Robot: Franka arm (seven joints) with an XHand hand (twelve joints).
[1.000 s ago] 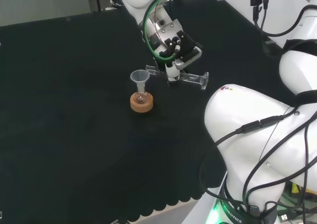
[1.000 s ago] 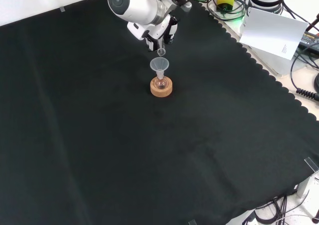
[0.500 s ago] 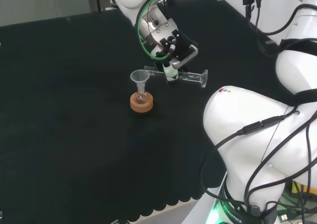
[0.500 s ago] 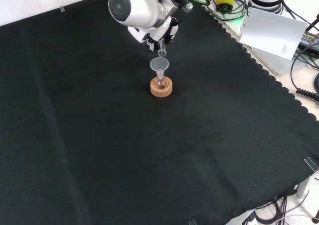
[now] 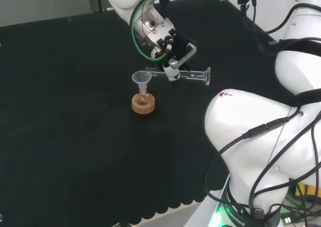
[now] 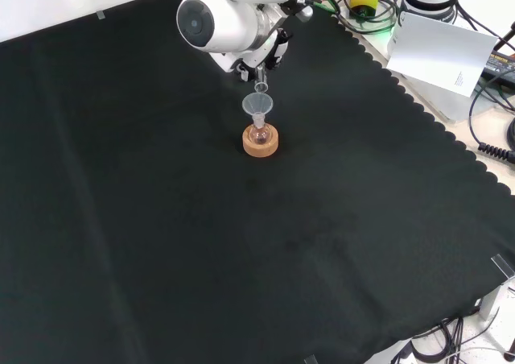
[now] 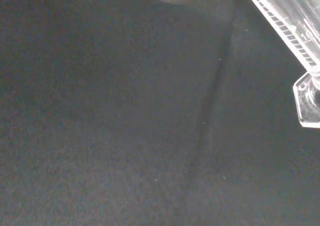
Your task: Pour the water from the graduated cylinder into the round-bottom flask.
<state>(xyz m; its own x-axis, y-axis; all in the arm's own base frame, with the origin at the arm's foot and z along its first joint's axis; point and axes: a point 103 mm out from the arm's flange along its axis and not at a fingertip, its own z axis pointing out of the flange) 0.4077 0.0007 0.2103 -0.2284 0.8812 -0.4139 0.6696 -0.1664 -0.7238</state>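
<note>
A small round-bottom flask (image 5: 143, 99) sits in a cork ring (image 5: 143, 105) with a clear funnel (image 5: 141, 79) in its neck. In the front view the flask (image 6: 260, 134), cork ring (image 6: 261, 145) and funnel (image 6: 257, 105) stand just below the hand. My hand (image 5: 170, 56) is shut on the clear graduated cylinder (image 5: 193, 75), which lies about level, its mouth at the funnel's rim and its foot to the right in the head view. In the front view the cylinder's mouth (image 6: 261, 86) hangs just above the funnel. The wrist view shows the cylinder's scale and foot (image 7: 310, 98).
Black cloth (image 6: 241, 251) covers the bench, with a scalloped edge on the right in the front view. A white sheet (image 6: 442, 50) and cables lie beyond that edge. The arm's big white links (image 5: 261, 151) stand at the head view's right.
The hand has risen slightly and turned, tipping the cylinder from a slight slope to about level, its mouth still at the funnel. Flask and ring have not moved.
</note>
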